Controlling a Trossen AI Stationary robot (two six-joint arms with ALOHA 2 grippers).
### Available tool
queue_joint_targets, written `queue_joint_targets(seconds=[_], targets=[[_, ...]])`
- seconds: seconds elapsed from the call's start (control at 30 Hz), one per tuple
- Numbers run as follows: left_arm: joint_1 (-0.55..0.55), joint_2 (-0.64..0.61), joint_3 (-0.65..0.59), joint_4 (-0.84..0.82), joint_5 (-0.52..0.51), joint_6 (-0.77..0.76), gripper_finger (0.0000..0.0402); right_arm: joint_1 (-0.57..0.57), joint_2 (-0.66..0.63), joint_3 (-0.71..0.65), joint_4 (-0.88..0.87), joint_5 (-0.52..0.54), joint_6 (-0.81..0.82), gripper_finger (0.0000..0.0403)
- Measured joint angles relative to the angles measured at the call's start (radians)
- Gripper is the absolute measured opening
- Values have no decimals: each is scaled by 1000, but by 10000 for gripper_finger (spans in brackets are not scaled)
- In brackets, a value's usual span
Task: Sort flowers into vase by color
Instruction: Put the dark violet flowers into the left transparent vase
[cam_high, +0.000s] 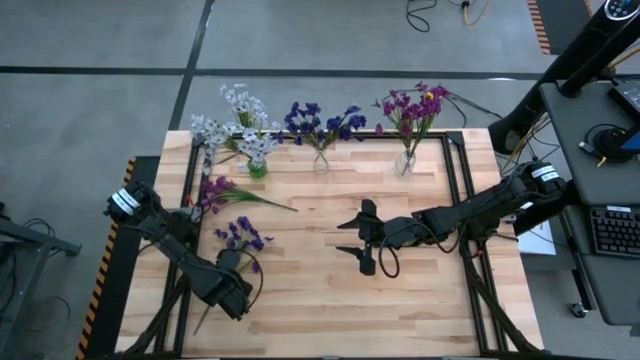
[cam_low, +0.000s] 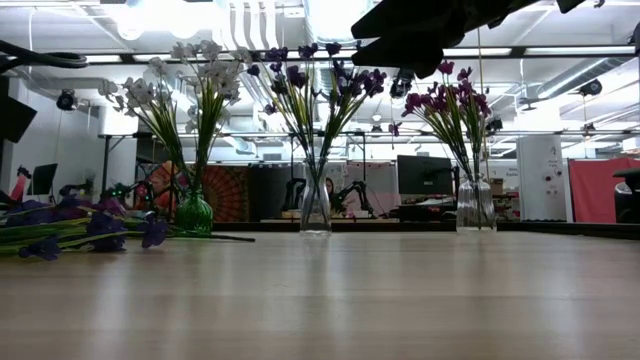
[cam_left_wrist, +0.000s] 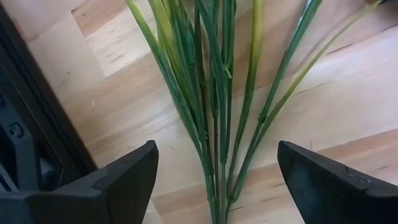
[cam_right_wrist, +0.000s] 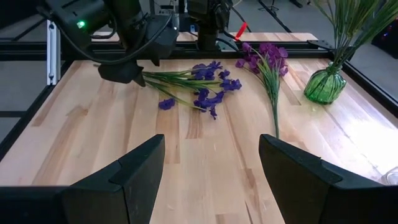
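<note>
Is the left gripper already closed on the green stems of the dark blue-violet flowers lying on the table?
No, the left gripper is open, its fingers standing apart on either side of the green stems.

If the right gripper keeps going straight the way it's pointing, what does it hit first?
Probably the loose dark blue-violet flowers lying on the table, where the left gripper sits over their stems. Bare wood lies in between, though depth is hard to judge.

place: robotics lab | cues: monitors (cam_low: 421, 175), ceiling pipes (cam_low: 250, 25), keyboard (cam_high: 610, 231)
</note>
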Motion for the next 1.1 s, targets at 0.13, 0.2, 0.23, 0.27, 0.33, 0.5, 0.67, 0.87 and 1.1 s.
queue_joint_targets(seconds=[0.13,0.2,0.23,0.27,0.33,0.5,0.67,0.87,1.1], targets=[[-1,0,0,1,-4,-6,310,0,0,0,0,0,-4,254],[-1,0,-3,5,-12,-10,309,0,0,0,0,0,-12,254],[-1,1,-7,5,-20,-14,305,0,0,0,0,0,-12,254],[-1,7,-9,7,-21,-15,299,0,0,0,0,0,-12,254],[-1,20,-8,16,-22,-18,278,0,0,0,0,0,-16,254],[-1,51,2,31,-27,-29,199,0,0,0,12,0,-38,254],[-1,58,20,43,-42,-39,108,-2,0,0,28,0,-45,254],[-1,60,30,30,-78,-44,10,-2,0,0,21,0,-45,254],[-1,45,57,33,-85,-8,3,-2,0,0,4,0,-54,254]])
